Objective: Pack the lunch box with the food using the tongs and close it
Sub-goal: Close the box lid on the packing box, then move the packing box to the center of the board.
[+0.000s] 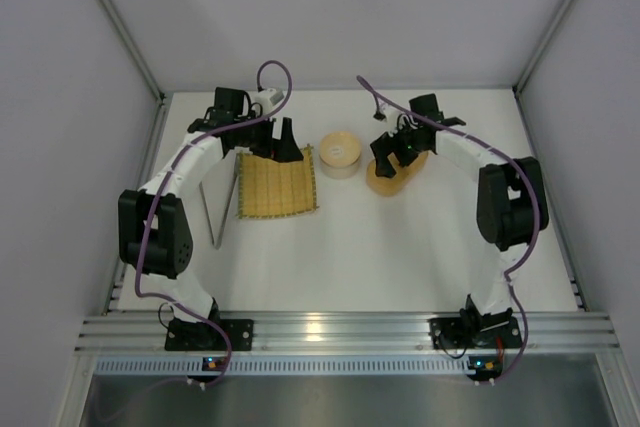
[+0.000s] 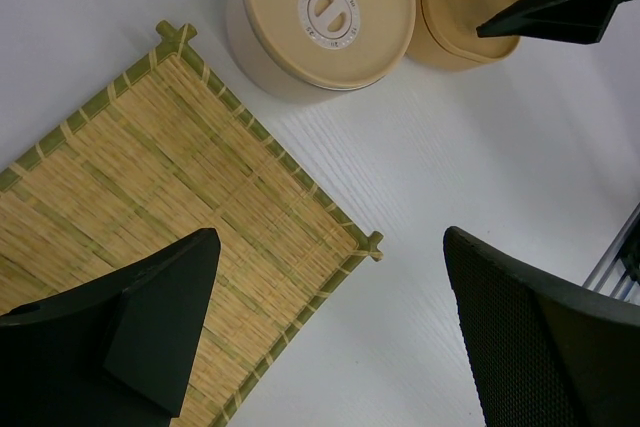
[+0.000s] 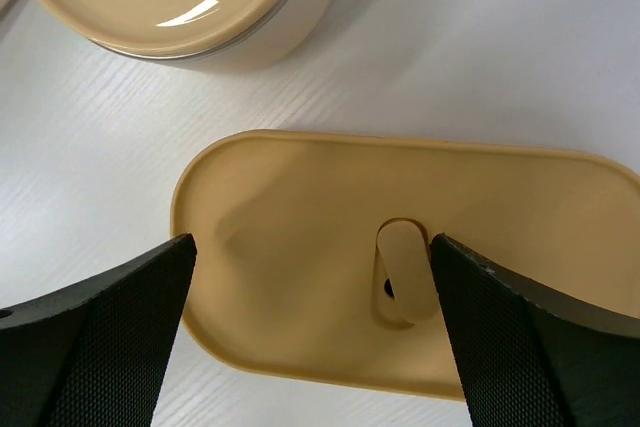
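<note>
at the far middle of the bench (image 1: 400, 247), the right claw (image 3: 312, 247) hung just above the lunch box (image 3: 290, 197), fingers spread as wide as they go and holding nothing. the lid sat flat on the box, and its small vent tab (image 3: 400, 272) showed between the fingers in the wrist view. the left claw (image 2: 332, 242) was likewise wide open and empty, over the far right corner of the woven mat (image 2: 150, 177). a round bowl (image 2: 320, 17) with a tan lid stood between mat and lunch box, just beside the box. the tongs (image 1: 210, 217) lay on the bench left of the mat, apart from both claws. no food showed in any view; it may have been under a lid, cannot tell.

judgement: the step in hand was closing the box, and packing was done. the next move called for the right claw to leave the lid on and draw away to the right. the smooth lid could slip, or the box could rise with it.
</note>
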